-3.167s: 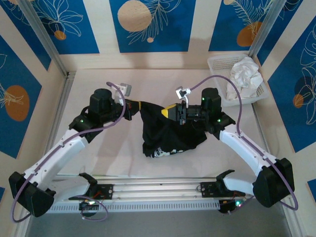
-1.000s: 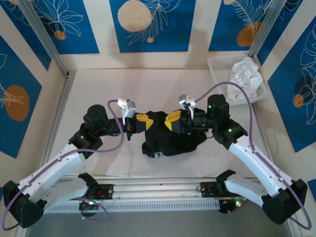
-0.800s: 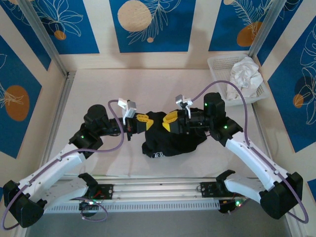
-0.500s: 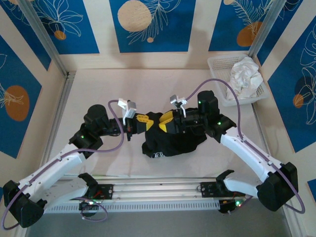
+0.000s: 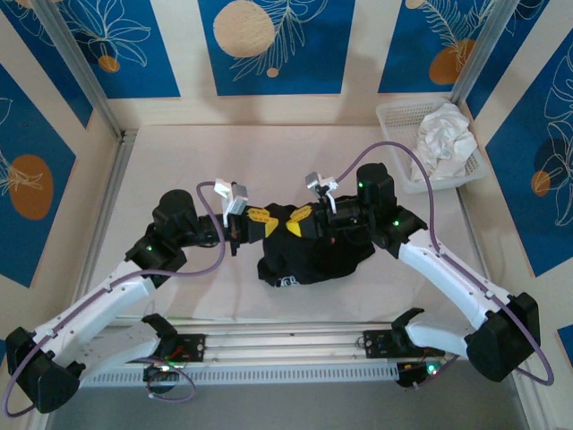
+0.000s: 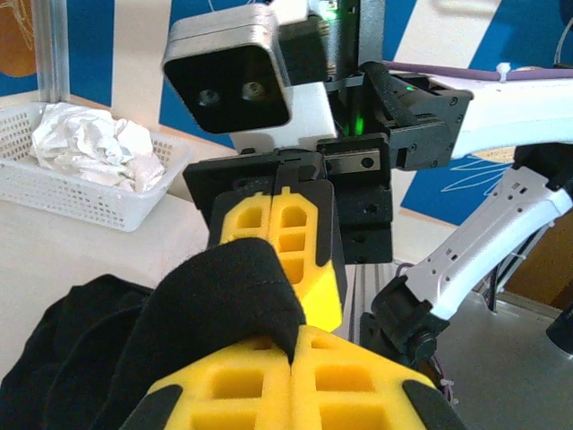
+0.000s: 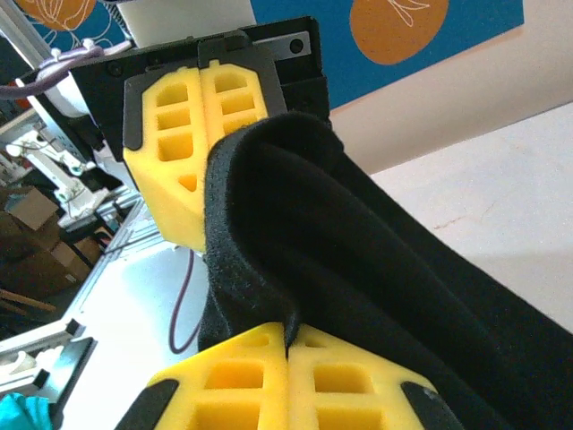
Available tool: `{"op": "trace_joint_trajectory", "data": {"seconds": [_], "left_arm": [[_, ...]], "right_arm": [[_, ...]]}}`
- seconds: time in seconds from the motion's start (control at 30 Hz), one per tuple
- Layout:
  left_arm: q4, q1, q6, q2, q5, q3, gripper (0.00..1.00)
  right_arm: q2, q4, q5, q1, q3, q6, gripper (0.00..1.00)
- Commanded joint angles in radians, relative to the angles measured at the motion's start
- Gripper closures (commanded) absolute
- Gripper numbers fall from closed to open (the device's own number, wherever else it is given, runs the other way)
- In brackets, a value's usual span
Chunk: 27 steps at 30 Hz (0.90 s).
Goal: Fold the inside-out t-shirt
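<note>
Pale beige tabletop (image 5: 179, 148) enclosed by cream walls bearing blue panels (image 5: 269, 45) printed with white leaf outlines and orange discs; aluminium posts (image 5: 81, 67) stand at the far corners, and a slotted metal rail (image 5: 286, 345) runs along the near edge, in front of both tools. The left gripper (image 5: 260, 216) and the right gripper (image 5: 298, 218) face each other tip to tip, close together above the table. Each has its yellow pads pressed together on a fold of the inside-out t-shirt (image 5: 313, 255), whose black bulk lies bunched on the table below and mostly to the near side of the right gripper. The left wrist view shows the left gripper (image 6: 291, 358) pinching a rolled black edge (image 6: 224, 287), with the opposing tool straight ahead. The right wrist view shows the right gripper (image 7: 288, 354) clamped likewise on thick black cloth (image 7: 313, 233), with bare table (image 7: 501, 188) to its right. Well behind the right gripper, at the table's far corner, a white slotted basket (image 5: 391, 112) holds a crumpled white cloth (image 5: 445, 134).
</note>
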Motion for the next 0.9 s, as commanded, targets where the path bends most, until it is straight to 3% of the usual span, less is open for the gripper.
{"op": "trace_joint_trajectory", "data": {"seconds": [0.0, 0.17, 0.37, 0.5, 0.6, 0.63, 0.7, 0.83, 0.87], "left_arm": [[-0.009, 0.009, 0.028, -0.002, -0.023, 0.019, 1.00], [-0.028, 0.010, 0.040, -0.002, -0.083, 0.008, 1.00], [0.100, 0.008, -0.007, 0.008, -0.073, -0.098, 0.57], [0.129, 0.006, -0.002, 0.050, -0.060, -0.125, 0.45], [0.128, 0.006, 0.017, 0.087, -0.073, -0.119, 0.43], [0.135, 0.006, 0.018, 0.100, -0.074, -0.117, 0.44], [0.136, 0.006, 0.029, 0.126, -0.075, -0.103, 0.56], [0.055, 0.006, 0.067, 0.138, -0.182, -0.075, 0.95], [0.034, 0.007, 0.073, 0.132, -0.230, -0.072, 1.00]], "right_arm": [[-0.033, -0.017, -0.016, -0.005, 0.010, -0.013, 0.98], [-0.060, -0.068, 0.047, -0.027, 0.030, -0.016, 1.00], [-0.085, -0.143, 0.104, -0.044, 0.097, 0.011, 1.00], [-0.087, -0.251, 0.137, -0.029, 0.160, -0.031, 1.00], [-0.085, -0.325, 0.160, -0.020, 0.200, -0.069, 1.00], [-0.086, -0.335, 0.161, -0.018, 0.207, -0.072, 1.00], [-0.087, -0.359, 0.169, -0.015, 0.225, -0.081, 1.00], [-0.077, -0.535, 0.348, 0.004, 0.316, -0.160, 1.00], [-0.072, -0.585, 0.415, 0.014, 0.339, -0.177, 1.00]]}}
